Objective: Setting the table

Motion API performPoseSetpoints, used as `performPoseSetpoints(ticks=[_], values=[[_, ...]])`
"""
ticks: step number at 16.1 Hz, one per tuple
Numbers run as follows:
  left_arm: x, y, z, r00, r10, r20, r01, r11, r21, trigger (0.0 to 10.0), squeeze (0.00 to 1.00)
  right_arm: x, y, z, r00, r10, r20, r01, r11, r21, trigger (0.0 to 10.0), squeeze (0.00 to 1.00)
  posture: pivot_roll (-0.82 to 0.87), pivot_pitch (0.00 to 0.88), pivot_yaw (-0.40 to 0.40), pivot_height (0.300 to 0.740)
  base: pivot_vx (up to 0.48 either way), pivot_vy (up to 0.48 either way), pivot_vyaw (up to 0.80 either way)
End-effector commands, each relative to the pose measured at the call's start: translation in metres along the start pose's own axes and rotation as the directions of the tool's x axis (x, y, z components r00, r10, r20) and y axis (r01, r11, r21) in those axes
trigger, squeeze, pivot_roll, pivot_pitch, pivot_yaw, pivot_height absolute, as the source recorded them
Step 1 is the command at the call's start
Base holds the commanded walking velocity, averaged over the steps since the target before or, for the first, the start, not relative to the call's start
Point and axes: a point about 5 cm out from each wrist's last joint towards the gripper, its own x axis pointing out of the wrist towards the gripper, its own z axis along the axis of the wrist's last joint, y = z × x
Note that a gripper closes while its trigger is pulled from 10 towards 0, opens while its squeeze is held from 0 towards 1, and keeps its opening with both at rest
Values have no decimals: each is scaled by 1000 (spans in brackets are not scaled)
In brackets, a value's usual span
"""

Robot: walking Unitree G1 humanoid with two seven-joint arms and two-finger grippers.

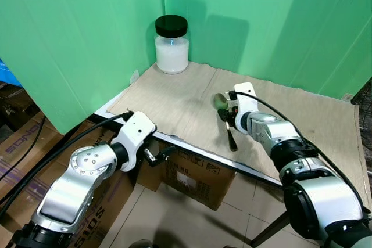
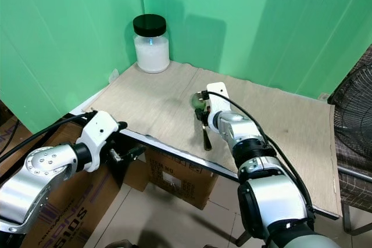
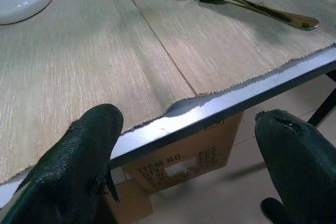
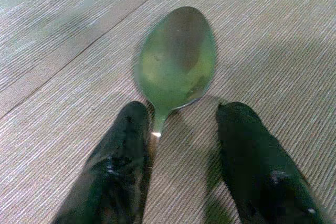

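Left gripper [image 1: 156, 155] sits nearest, low at the table's [image 1: 192, 151] front edge, over the cardboard box [image 1: 197, 175]. Fingers spread wide in its wrist view, nothing between them; looks idle.

Back left corner: white jar [image 1: 171, 45] with black lid, on the woven mat [image 1: 174, 100], well clear of the work.

Mid-table: spoon [image 1: 226, 119] lies flat on the mat, bowl away from the robot, handle toward the front edge. Right gripper [image 4: 184, 145] is down over the neck, fingers parted, one on each side, one touching or nearly so. Not clamped.

Step, my read: grasping or placing the spoon, can't tell which. If grasping, next is closing on the thin neck.

Right wrist view shows the finger gap; head views don't.
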Motion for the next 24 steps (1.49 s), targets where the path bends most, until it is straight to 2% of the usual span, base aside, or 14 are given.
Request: performPoseSetpoints(ticks=[1,3,10,18,19,20,22,23,24], values=[[0,0,1,1000,-7,-3,7,1000,17,10000,443,2,4,-8,999,30,-41,-28,999,31,0,0,45,0,-18,740,0,0,0],[0,1,1,1000,-5,-5,5,1000,19,10000,443,2,5,-9,998,45,-53,-42,997,57,0,0,46,0,-19,740,0,0,0],[3,2,5,1000,3,10,-3,1000,16,10000,439,1,3,-3,998,45,-36,-43,998,55,0,0,41,0,-16,740,0,0,0],[6,7,7,999,31,21,-31,999,23,10000,439,-6,-16,11,999,-4,34,2,997,71,0,0,41,0,-13,740,0,0,0],[7,8,7,999,38,25,-38,999,23,10000,439,-8,-20,14,999,-5,52,1,997,80,0,0,41,0,-12,740,0,0,0],[7,10,9,998,57,37,-58,998,25,10000,443,-14,-25,29,991,16,130,-27,996,86,0,0,41,0,-11,740,0,0,0],[9,11,12,997,63,52,-64,998,21,10000,439,-22,-27,43,979,48,199,-74,990,124,0,0,36,0,-9,740,0,0,0],[10,10,14,996,61,61,-63,998,22,10000,443,-32,-28,55,961,65,268,-107,984,146,0,0,33,0,-10,740,0,0,0],[10,9,15,996,61,63,-63,998,24,10000,443,-35,-27,57,955,71,287,-116,983,141,0,0,33,0,-10,740,0,0,0]])
